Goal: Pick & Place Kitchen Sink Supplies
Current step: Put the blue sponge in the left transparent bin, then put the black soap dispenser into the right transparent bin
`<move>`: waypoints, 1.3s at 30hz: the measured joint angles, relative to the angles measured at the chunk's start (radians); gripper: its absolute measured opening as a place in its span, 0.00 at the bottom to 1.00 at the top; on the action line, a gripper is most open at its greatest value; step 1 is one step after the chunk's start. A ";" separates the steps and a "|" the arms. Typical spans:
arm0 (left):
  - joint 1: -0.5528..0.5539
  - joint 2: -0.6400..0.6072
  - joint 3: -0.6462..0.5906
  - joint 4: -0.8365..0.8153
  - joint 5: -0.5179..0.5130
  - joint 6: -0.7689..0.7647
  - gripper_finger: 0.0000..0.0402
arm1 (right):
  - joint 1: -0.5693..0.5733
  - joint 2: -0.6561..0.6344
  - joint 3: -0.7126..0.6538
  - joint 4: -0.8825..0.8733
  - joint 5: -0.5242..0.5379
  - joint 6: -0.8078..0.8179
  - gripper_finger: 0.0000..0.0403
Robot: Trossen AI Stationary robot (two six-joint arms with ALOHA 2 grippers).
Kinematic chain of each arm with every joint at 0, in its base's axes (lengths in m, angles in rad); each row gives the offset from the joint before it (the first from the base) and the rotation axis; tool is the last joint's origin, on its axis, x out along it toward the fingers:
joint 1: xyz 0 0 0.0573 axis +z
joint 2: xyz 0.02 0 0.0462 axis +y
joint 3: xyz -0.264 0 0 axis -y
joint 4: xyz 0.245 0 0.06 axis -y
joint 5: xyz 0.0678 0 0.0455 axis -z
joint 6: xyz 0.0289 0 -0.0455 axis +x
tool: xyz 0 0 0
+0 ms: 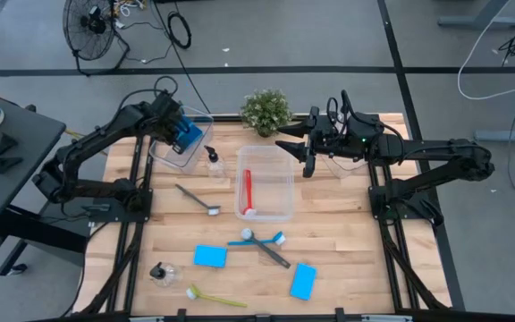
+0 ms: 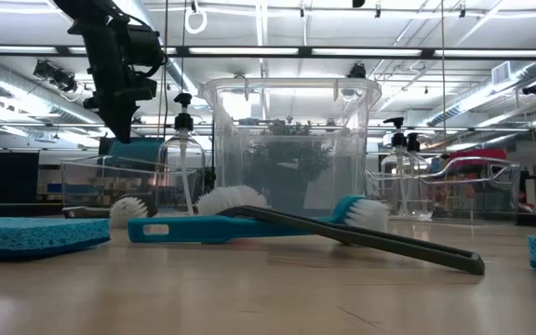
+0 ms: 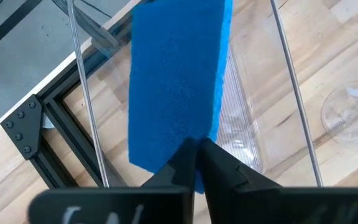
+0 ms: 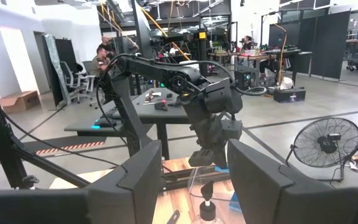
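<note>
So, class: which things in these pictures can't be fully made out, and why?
- Left gripper on the blue sponge: grip hidden behind the sponge, left wrist view.
- Red brush: low view, blurred behind the bin's wall.
- People: right wrist view, too small.

Two dark jointed arms [image 1: 105, 148] — black cables.

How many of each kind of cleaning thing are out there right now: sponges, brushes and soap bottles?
Blue sponges: 3 (lifted sponge, left table sponge, right table sponge)
Brushes: 5 (red brush, grey brush, blue brush, dark brush, yellow-green brush)
Pump bottles: 3 (upright bottle, tipped bottle, far-right bottle)
Total: 11
</note>
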 joint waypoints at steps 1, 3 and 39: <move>0.000 0.000 0.000 0.000 0.000 0.000 0.08 | 0.000 0.000 0.000 0.000 0.000 0.000 0.46; 0.000 0.000 0.000 0.000 0.000 0.000 0.13 | 0.000 0.000 0.000 0.000 0.000 0.000 0.46; -0.210 -0.014 0.433 -0.113 0.199 -0.063 0.48 | 0.000 0.000 0.000 -0.022 -0.014 -0.003 0.46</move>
